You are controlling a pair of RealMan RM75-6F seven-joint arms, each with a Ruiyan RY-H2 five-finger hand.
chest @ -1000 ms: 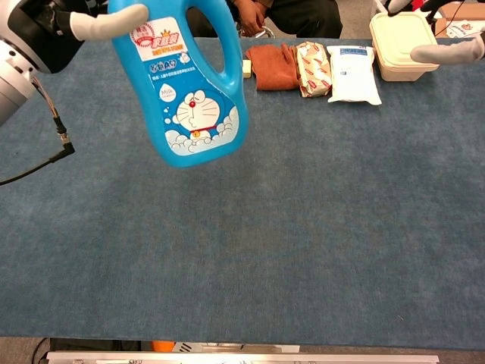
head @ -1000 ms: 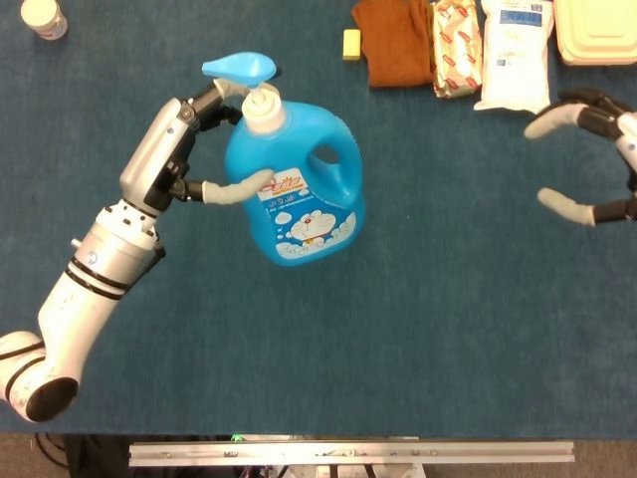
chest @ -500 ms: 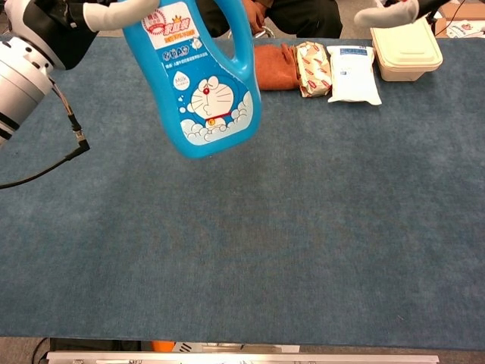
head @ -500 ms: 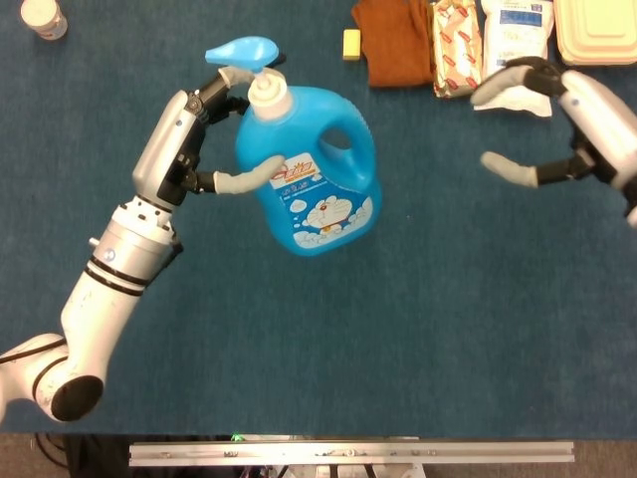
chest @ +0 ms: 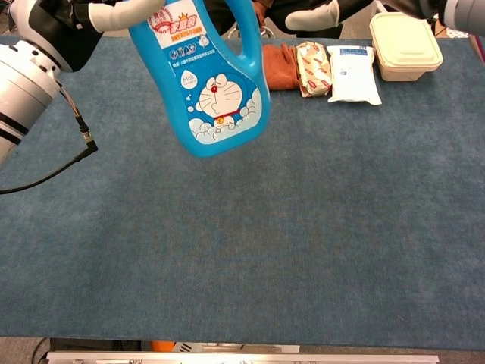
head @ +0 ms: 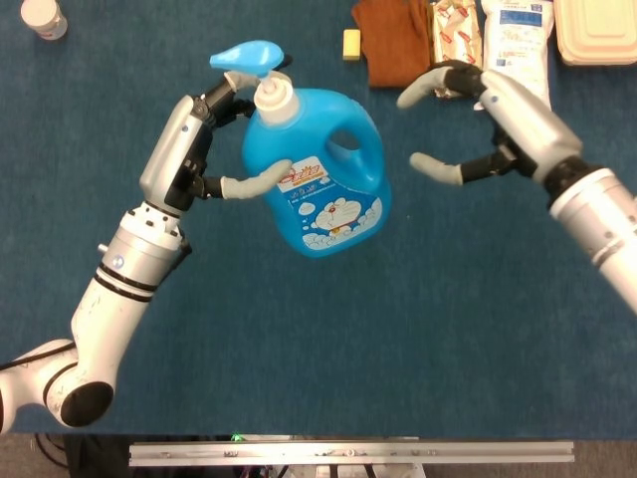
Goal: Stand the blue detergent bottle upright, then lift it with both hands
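Note:
The blue detergent bottle [head: 323, 174] hangs in the air above the blue table, roughly upright with a slight tilt, its white neck and blue pump cap [head: 249, 55] on top. In the chest view the bottle [chest: 208, 83] shows its cartoon label. My left hand [head: 204, 139] grips the bottle at its neck and upper side, one finger across the label. My right hand [head: 453, 124] is open, fingers spread, a short way right of the bottle's handle and not touching it. In the chest view a finger and part of the hand and forearm show at the top edge.
Along the table's far edge lie a brown cloth [head: 393, 40], a small yellow block [head: 350, 43], two white packets [head: 518, 50] and a beige lidded box [chest: 405, 45]. A small white jar [head: 43, 17] stands at the far left.
My left hand has carried the bottle a little to the right. My right hand has moved a long way left, from the table's right edge to just beside the bottle's handle.

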